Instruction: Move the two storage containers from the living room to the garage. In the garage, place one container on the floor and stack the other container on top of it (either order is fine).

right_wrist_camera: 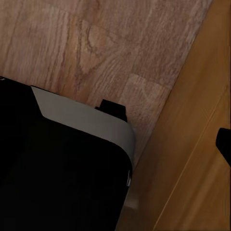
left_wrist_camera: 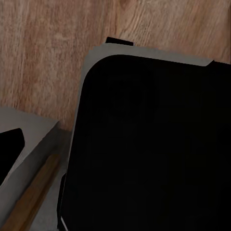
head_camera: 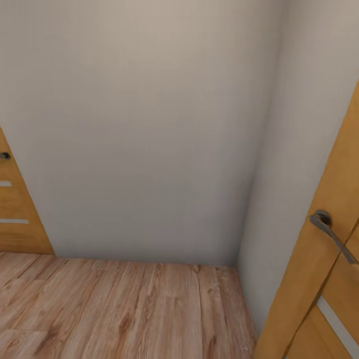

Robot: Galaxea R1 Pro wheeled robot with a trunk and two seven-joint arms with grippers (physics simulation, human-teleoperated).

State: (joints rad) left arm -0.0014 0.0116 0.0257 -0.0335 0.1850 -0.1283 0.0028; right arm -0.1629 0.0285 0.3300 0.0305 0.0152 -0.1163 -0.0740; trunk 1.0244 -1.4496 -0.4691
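Note:
The storage containers are out of view. In the head view I face a corner of plain pale walls above light wood planks. The left wrist view looks down on my own black base with its grey rim over the planks. In the right wrist view the same black base sits close beside a wooden door.
A wooden door with a grey lever handle stands close at the right. Another wooden door is at the left edge. The corner walls close off the way ahead; open planks lie to the lower left.

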